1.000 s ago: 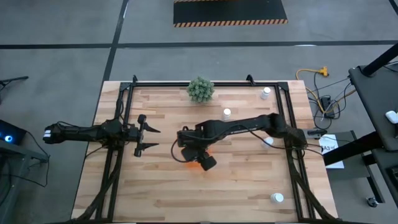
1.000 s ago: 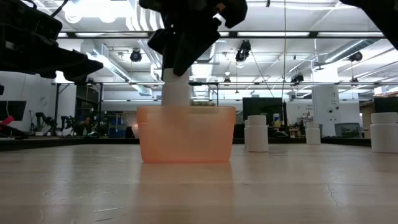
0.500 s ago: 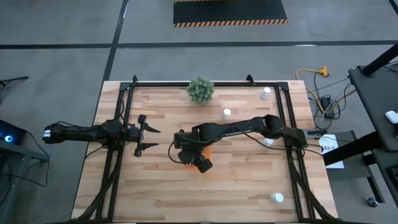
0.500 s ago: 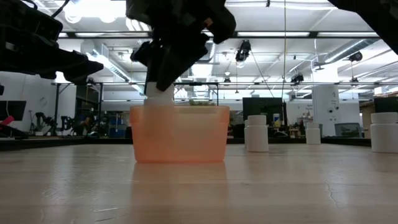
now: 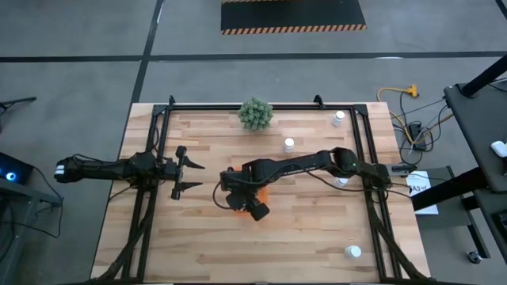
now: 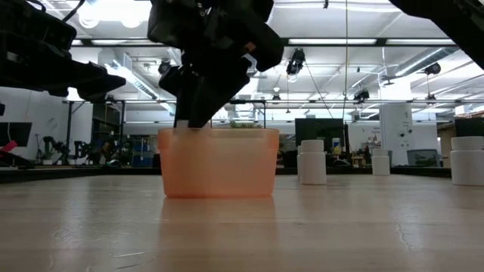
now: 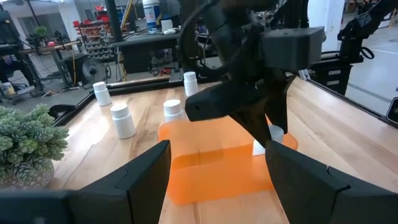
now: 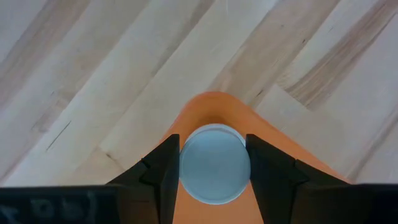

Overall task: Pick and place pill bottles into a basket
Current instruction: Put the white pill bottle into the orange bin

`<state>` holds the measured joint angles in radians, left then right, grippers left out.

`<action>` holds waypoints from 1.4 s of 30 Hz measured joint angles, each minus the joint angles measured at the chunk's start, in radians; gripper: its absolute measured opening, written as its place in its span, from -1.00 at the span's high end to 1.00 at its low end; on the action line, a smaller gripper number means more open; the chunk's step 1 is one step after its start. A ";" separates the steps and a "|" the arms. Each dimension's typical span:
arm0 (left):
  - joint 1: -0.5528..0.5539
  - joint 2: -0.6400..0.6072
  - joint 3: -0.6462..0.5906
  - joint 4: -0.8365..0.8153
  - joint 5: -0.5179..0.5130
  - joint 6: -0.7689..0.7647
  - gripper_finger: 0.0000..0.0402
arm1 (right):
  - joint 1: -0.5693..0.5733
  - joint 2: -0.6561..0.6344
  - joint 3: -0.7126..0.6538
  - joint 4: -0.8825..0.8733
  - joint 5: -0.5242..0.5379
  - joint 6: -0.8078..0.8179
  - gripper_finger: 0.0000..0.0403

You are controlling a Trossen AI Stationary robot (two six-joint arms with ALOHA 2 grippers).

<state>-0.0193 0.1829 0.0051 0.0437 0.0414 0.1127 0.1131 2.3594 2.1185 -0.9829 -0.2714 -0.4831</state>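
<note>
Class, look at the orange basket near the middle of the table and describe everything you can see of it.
The basket is a small, bright orange rectangular tub that looks like translucent plastic, with upright walls and an open top. It stands upright on the wooden table, near its middle. The right gripper reaches down into it, shut on a white-capped pill bottle held in one corner; whether the bottle touches the floor cannot be told. The other bottles stand apart from it, outside.

The right gripper [image 5: 240, 198] reaches toward mid-table, fingers clamped; the left gripper [image 5: 190, 176] waits, fingers spread.
</note>
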 joint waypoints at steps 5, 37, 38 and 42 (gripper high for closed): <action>0.000 0.000 0.000 0.000 0.000 0.000 -0.22 | 0.000 0.002 0.000 0.009 0.000 0.000 0.26; 0.000 0.003 0.000 0.000 0.000 0.000 -0.22 | 0.000 -0.029 0.067 -0.098 0.010 0.021 0.00; 0.000 0.003 0.000 0.000 0.000 0.000 -0.22 | 0.000 -0.030 0.068 -0.107 0.010 0.034 0.00; 0.000 0.003 0.000 0.000 0.000 0.000 -0.22 | 0.001 -0.030 0.068 -0.169 0.010 0.075 0.00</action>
<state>-0.0189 0.1856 0.0051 0.0433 0.0410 0.1123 0.1142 2.3295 2.1868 -1.1516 -0.2615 -0.4080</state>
